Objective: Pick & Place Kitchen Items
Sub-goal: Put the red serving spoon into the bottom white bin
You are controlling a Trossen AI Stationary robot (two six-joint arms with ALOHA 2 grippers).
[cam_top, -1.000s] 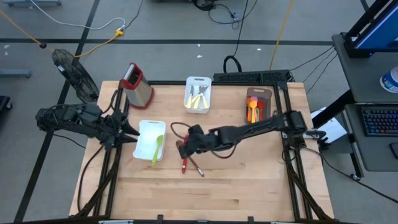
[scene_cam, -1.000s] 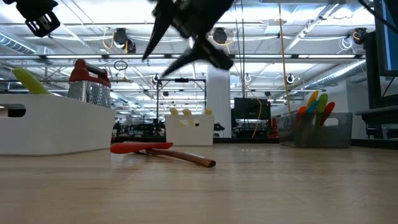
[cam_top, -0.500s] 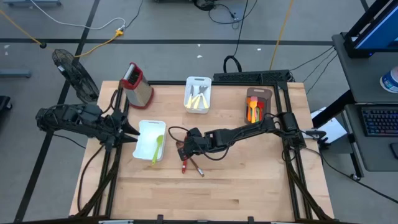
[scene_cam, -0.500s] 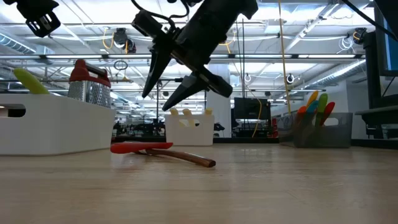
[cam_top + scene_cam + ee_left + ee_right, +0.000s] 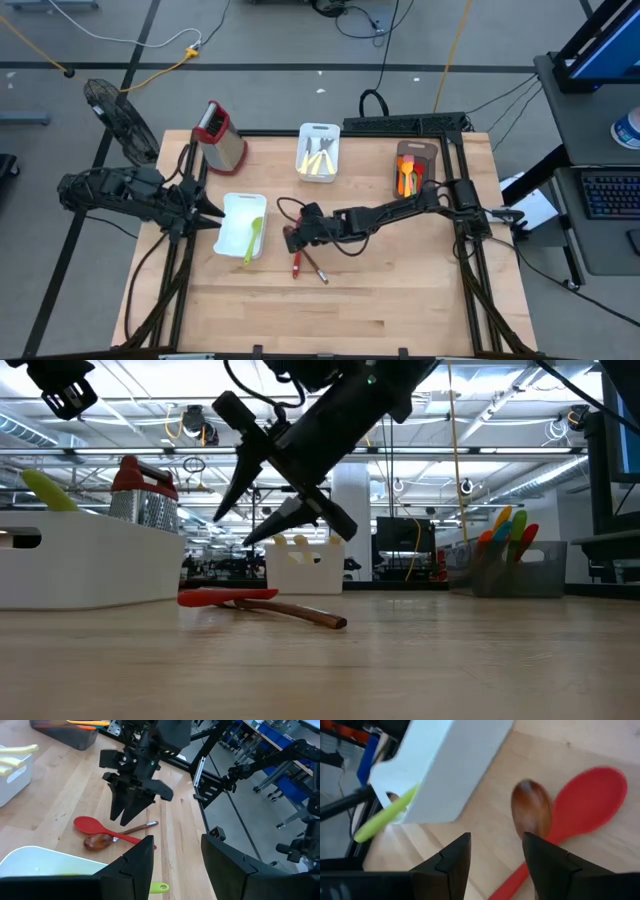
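The wooden tabletop [image 5: 400,290] carries everything; no brand, label or writing can be read on any of it. The right arm reaches from the right edge across toward the middle. The left arm waits at the left edge.

A steel grater [image 5: 219,136] with a red top stands near the far left corner. A white tray [image 5: 236,228] lies by the left edge with a green spoon [image 5: 254,238] resting in it, handle over the near rim. A second white tray [image 5: 319,152] at the middle of the far edge holds pale utensils [image 5: 318,156]. A brown tray [image 5: 412,166] toward the far right corner holds orange and red utensils [image 5: 408,176].

The right gripper [image 5: 262,520] hangs above the middle of the tabletop, tilted downward, its fingers apart and holding nothing. Below and just in front of its tips lie a red spoon [image 5: 92,826] and a brown wooden spoon [image 5: 102,840], crossed and touching each other, flat on the tabletop just beside the first white tray. In the low view a clear gap separates the fingertips from the spoons.

The left gripper [image 5: 175,870] sits over the left edge of the same white tray, fingers apart and empty, pointing toward the two spoons.
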